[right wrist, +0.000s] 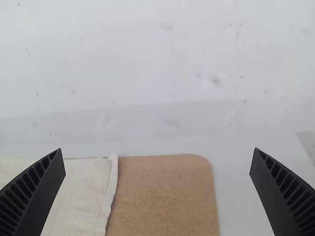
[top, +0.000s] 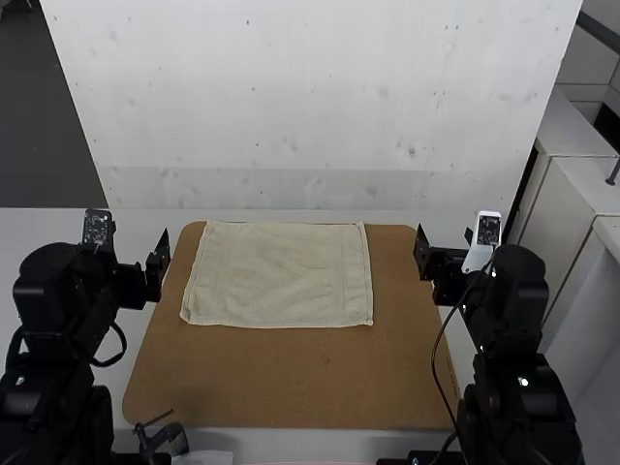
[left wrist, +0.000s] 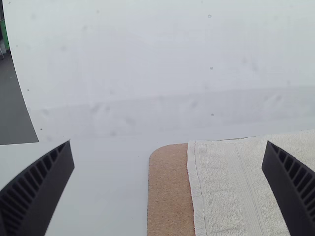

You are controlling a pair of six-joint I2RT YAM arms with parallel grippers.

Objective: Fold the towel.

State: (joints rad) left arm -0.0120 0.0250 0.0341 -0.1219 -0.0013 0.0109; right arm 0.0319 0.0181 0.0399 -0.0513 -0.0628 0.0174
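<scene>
The cream towel (top: 278, 274) lies spread and nearly flat on the far half of a brown board. At the board's left side is my left gripper (top: 158, 263), apart from the cloth; in the left wrist view the left gripper (left wrist: 167, 182) is wide open with nothing held, and a side edge of the towel (left wrist: 226, 191) shows beyond. My right gripper (top: 423, 254) stands at the board's right side, also off the cloth. The right wrist view has the right gripper (right wrist: 156, 187) open and the towel's (right wrist: 81, 196) other side edge.
The brown board (top: 291, 383) has rounded corners and rests on a pale table (top: 39, 228). A white panel (top: 310, 107) rises behind the table. A small dark clamp-like object (top: 165, 438) sits by the board's near left corner. A cable (top: 435, 363) hangs beside the right arm.
</scene>
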